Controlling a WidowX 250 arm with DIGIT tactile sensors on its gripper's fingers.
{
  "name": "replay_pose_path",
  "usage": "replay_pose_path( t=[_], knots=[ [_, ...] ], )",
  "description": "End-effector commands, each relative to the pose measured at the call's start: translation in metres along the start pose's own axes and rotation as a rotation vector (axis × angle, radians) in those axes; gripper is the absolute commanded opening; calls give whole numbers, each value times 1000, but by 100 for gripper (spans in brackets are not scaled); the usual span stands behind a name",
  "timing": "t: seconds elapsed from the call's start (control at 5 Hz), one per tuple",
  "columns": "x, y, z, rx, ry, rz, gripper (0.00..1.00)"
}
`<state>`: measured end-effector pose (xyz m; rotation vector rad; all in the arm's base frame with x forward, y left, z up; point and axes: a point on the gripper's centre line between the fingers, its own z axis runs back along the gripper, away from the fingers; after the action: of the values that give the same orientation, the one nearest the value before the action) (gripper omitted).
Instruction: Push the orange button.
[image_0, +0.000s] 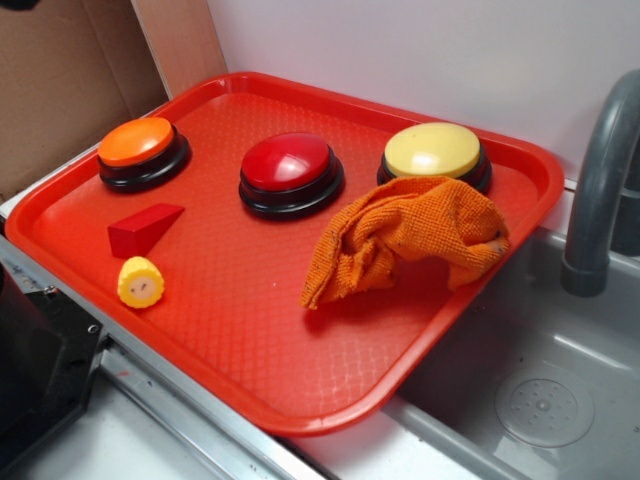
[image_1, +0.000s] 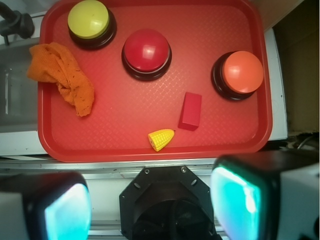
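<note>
Nothing is done yet: the gripper (image_1: 152, 205) hangs wide open and empty above the tray's (image_1: 150, 150) six o'clock edge, the orange button (image_1: 242, 71) untouched at two o'clock.

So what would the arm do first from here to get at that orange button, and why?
Probably travel forward and to the right in the wrist view, until the hand hangs over the orange button. Right now the hand sits open off the tray's near edge, nowhere near any button. The red block and toy corn lie low along the way, so staying high seems wise.
</note>
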<state>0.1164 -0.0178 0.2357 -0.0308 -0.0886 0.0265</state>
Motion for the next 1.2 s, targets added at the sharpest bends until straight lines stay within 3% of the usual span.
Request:
replay_pose_path(
  t=[0.0,0.2,0.4,0.6,0.8,1.0],
  knots=[
    [0,0,0,0,0,0,100],
    [23,50,-17,47,72,248,100],
    [56,95,-25,119,26,456,100],
    [61,133,-54,137,15,554,100],
    [52,153,-83,217,-4,595,100],
    [47,166,-109,188,12,597,100]
  ],
)
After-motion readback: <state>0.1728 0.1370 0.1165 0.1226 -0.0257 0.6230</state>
